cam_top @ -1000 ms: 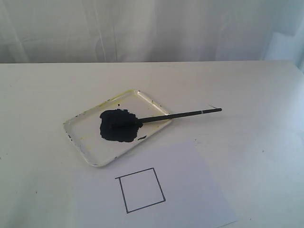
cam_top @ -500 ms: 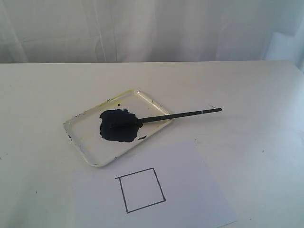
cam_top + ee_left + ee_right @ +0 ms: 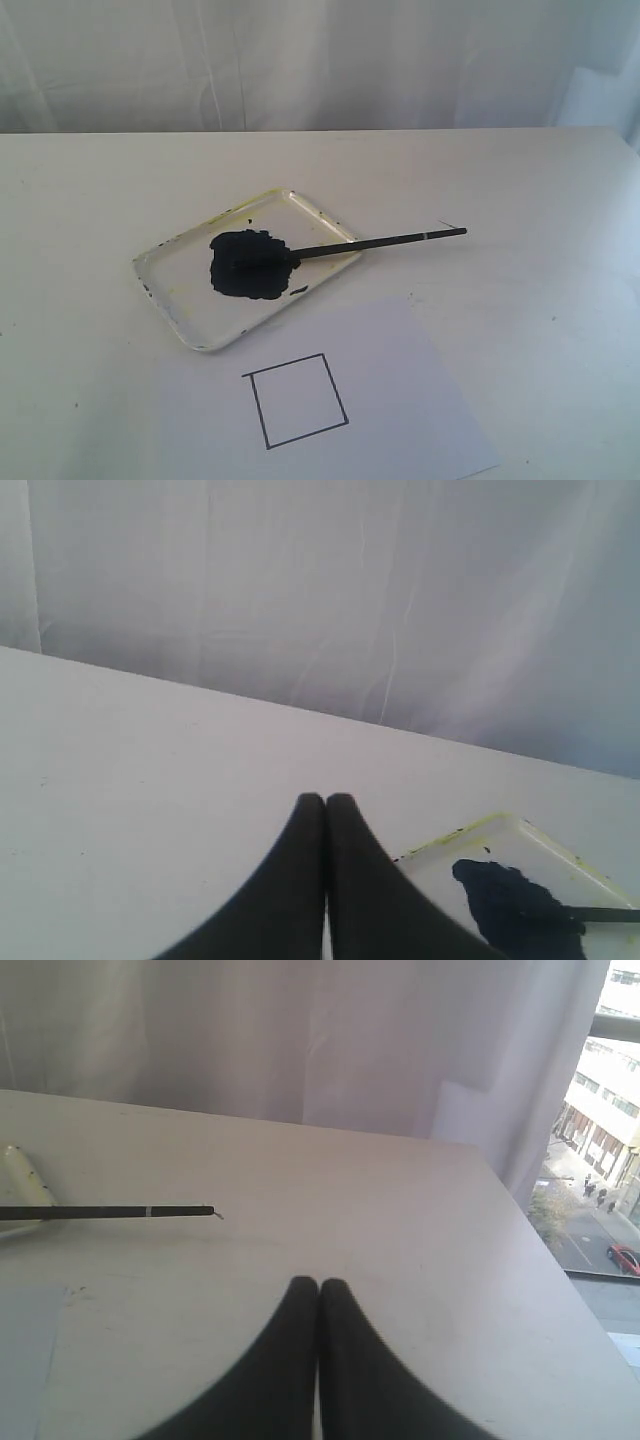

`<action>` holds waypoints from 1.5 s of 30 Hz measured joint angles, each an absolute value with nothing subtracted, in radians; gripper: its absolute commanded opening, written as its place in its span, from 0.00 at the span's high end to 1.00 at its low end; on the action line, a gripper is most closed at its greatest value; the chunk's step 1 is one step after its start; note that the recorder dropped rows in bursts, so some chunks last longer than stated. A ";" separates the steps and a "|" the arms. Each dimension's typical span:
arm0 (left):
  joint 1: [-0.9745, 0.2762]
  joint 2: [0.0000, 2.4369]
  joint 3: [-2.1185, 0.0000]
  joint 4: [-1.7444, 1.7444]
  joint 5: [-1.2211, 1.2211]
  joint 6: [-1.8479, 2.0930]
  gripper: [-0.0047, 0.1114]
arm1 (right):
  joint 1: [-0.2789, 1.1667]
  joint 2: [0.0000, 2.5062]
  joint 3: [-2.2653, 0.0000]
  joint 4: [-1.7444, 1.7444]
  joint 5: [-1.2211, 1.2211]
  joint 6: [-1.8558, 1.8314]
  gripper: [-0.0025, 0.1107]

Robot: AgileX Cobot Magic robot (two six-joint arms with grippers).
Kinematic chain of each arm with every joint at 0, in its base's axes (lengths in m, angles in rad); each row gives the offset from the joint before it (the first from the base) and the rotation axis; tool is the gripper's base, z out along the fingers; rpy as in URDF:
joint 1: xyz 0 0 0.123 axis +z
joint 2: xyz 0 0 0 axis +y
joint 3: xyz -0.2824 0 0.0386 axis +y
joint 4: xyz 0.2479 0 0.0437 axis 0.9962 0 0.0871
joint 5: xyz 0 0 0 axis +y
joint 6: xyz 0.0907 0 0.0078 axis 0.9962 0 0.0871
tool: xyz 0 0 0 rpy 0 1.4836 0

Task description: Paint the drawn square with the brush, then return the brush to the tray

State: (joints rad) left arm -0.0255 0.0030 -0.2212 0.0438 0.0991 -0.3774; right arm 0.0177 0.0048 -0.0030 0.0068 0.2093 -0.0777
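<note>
Exterior view: the brush [image 3: 380, 241] lies slantwise with its tip in the paint blob [image 3: 248, 265] and its shaft across the rim of the tray [image 3: 165, 290], the handle end reaching out over the bench [image 3: 540, 190]; the drawn square [image 3: 297, 400] sits blank on the paper [image 3: 420, 400], near the tray's front edge; neither arm shows here. The tray holds only the dark blob, the brush tip and yellowish stains along its rim.

Left wrist view: the left jaws are pressed together above bare bench, with the tray's corner, the blob and a short piece of the brush off to one side.

Right wrist view: the right jaws are likewise pressed together, holding nothing; the handle with its pale band [image 3: 148, 1211] lies ahead of them, well apart.

The step in hand is likely the pickup; the left arm is the one moving; its jaws should spread first, close on the handle clear of the rim, then lift the tip straight up so paint does not smear the tray edge or paper.
</note>
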 measured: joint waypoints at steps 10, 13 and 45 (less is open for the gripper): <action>-0.026 0.248 -0.656 0.042 0.605 -0.217 0.96 | 0.018 0.005 -0.003 0.007 0.209 -0.093 0.98; -0.026 0.361 -0.769 0.021 0.725 -0.155 0.96 | 0.018 0.005 -0.003 0.007 0.209 -0.093 0.98; -0.183 1.210 -1.106 -0.235 1.089 0.365 0.90 | 0.018 0.005 -0.003 0.007 0.209 -0.095 0.98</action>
State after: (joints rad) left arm -0.1833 1.2100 -1.1055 -0.2351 1.0894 0.3648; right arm 0.0177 0.0048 -0.0030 0.0068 0.2093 -0.0952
